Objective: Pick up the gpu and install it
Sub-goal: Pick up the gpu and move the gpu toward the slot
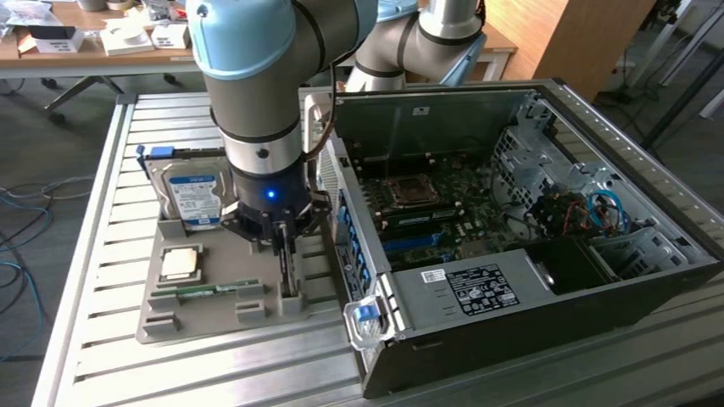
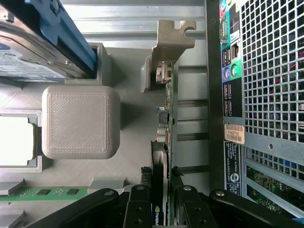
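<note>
The gpu (image 1: 285,273) stands on edge in a slot at the right side of the grey holder tray (image 1: 169,324), next to the open computer case (image 1: 509,229). My gripper (image 1: 281,242) reaches straight down onto it. In the wrist view the gpu (image 2: 164,118) is edge-on, its metal bracket (image 2: 171,40) at the far end. My gripper (image 2: 160,209) has its black fingers (image 2: 137,209) pressed against both faces of the card, shut on it. The card still sits in its tray slot.
The tray also holds a blue-labelled hard drive (image 1: 192,195), a processor chip (image 1: 181,264) and a green memory stick (image 1: 209,290). The case's rear panel (image 2: 266,95) stands close beside the card. The motherboard (image 1: 425,203) lies exposed inside the case.
</note>
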